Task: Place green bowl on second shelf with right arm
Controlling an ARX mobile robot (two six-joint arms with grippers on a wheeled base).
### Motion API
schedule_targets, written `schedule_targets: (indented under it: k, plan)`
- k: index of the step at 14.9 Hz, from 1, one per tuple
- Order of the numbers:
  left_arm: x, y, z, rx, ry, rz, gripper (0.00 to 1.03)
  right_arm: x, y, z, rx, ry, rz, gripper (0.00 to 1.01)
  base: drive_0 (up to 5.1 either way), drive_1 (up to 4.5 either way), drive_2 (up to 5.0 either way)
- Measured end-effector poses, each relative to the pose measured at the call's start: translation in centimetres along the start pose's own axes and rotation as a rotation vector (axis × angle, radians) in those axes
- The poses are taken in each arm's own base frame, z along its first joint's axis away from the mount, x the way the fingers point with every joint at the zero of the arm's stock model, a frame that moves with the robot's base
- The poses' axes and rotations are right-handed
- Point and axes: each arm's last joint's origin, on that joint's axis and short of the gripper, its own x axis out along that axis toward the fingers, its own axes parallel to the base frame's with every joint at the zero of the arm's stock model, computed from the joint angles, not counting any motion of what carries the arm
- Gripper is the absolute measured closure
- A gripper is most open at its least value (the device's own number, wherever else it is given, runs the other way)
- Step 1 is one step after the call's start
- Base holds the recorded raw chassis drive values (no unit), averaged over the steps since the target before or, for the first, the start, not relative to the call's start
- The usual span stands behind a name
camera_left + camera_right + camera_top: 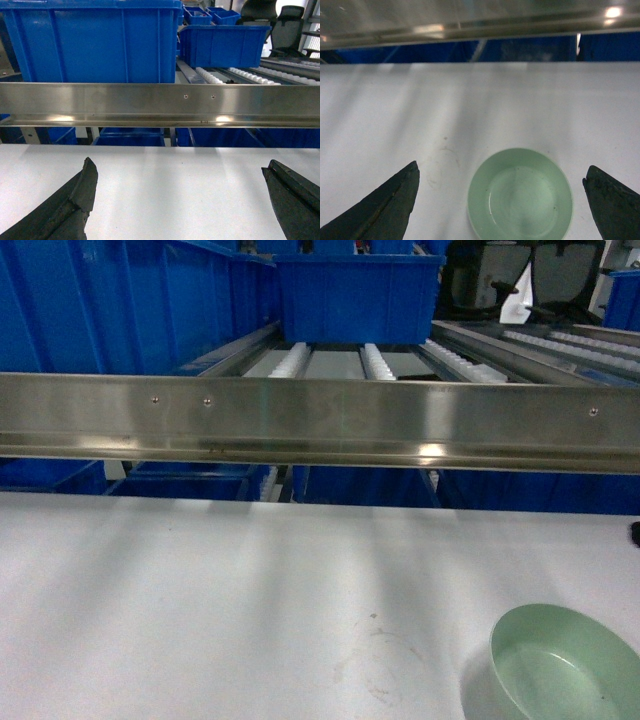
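The green bowl (562, 665) stands upright on the white table at the near right; it looks empty. Seen from the right wrist, the green bowl (520, 195) lies between and a little beyond the two black fingertips of my right gripper (502, 172), which is open and touches nothing. My left gripper (180, 167) is also open, over bare white table, with nothing between its fingers. Neither gripper shows in the head view apart from a black bit at the right edge (635, 533).
A steel shelf rail (320, 422) crosses the view just beyond the table's far edge. Behind it are roller tracks (375, 362) and blue bins (358, 295); more blue bins (190, 483) sit below. A faint ring stain (385, 665) marks the table left of the bowl.
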Motion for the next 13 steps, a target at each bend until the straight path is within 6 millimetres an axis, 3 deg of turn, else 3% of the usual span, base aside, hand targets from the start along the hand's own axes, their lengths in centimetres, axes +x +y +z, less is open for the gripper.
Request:
schedule_targets:
  k: [5,13]
  plan:
    - [0.0,0.0,0.0,0.0,0.0,0.0,0.05,4.5,-1.3,0.3,0.034,0.196,-0.077,0.03,0.0,0.0,0.0]
    - [0.0,0.0,0.0,0.0,0.0,0.0,0.05,7.1,-2.0,1.0,0.007,0.234,-0.118,0.03,0.0,0.0,0.0]
